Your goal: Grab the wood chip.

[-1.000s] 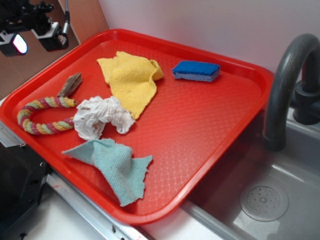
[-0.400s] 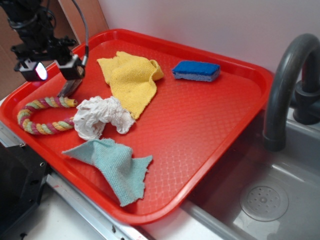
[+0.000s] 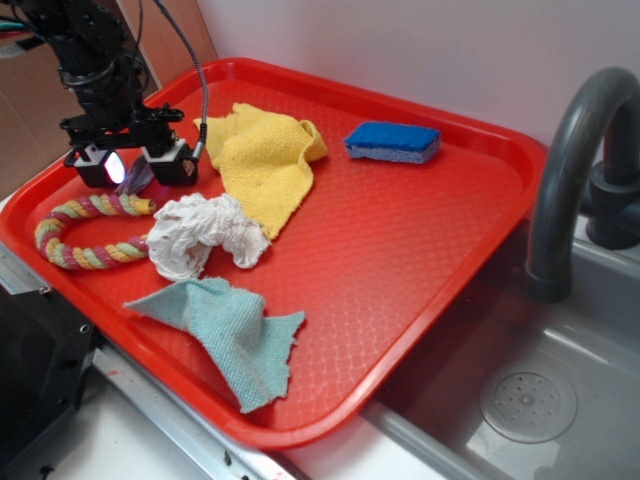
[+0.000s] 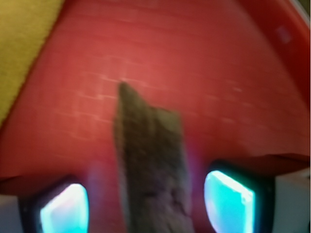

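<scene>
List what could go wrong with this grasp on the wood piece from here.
1. The open gripper straddles the flat grey-brown wood chip lying on the red plastic tray; a chip this thin could slip from the fingers as they close.
2. The multicoloured braided rope toy lies close beside the gripper and could be snagged.
3. The yellow woven cloth is near the other side.

1. The tray (image 3: 420, 250) is red plastic, glossy, with a fine embossed grid.
2. The wood chip (image 4: 150, 165) is rough, matt grey-brown wood.
3. The yellow cloth (image 3: 265, 160) and the green cloth (image 3: 235, 335) are coarse woven fabric.
4. The white cloth (image 3: 200, 232) looks soft and crumpled.
5. The rope toy (image 3: 85, 225) is braided cord.
6. The sponge (image 3: 392, 141) is matt blue foam.
7. The sink (image 3: 540, 400) is smooth grey plastic.
</scene>
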Controlling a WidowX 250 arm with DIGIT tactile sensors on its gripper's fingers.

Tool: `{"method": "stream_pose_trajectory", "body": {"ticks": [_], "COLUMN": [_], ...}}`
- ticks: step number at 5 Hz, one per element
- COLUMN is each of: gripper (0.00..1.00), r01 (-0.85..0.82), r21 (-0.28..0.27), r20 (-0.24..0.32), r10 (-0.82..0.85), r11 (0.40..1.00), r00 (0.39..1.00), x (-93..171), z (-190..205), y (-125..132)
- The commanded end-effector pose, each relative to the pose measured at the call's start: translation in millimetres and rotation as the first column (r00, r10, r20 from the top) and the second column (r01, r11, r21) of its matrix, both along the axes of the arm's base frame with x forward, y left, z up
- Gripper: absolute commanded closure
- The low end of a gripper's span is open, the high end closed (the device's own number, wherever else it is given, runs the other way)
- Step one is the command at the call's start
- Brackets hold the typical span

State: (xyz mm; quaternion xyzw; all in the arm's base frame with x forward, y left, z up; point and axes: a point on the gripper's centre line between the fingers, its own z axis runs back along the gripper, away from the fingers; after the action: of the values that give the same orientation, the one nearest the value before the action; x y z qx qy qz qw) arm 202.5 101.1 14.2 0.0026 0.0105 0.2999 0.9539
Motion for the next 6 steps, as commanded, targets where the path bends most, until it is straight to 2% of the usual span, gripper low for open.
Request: {"method": "stream_pose_trajectory", "body": {"ticks": [1, 4, 5, 6], "gripper": [1.00, 1.00, 1.00, 1.00], "r01": [0.036, 0.029, -0.071, -0.087], "r21": [-0.023, 0.007, 0.204, 0.108], "r20": [0.015, 0.006, 0.012, 0.033], "r10": [-0.035, -0.029, 0.070, 0.084], "r11": [0.999, 1.000, 0.976, 0.990], "r00": [0.999, 1.000, 0.997, 0.996], "x": [-8.6, -12.4, -4.9, 4.3], "z": [0.4, -7.2, 24.0, 64.1], "y": [-1.8, 8.6, 4.5, -2.0]}}
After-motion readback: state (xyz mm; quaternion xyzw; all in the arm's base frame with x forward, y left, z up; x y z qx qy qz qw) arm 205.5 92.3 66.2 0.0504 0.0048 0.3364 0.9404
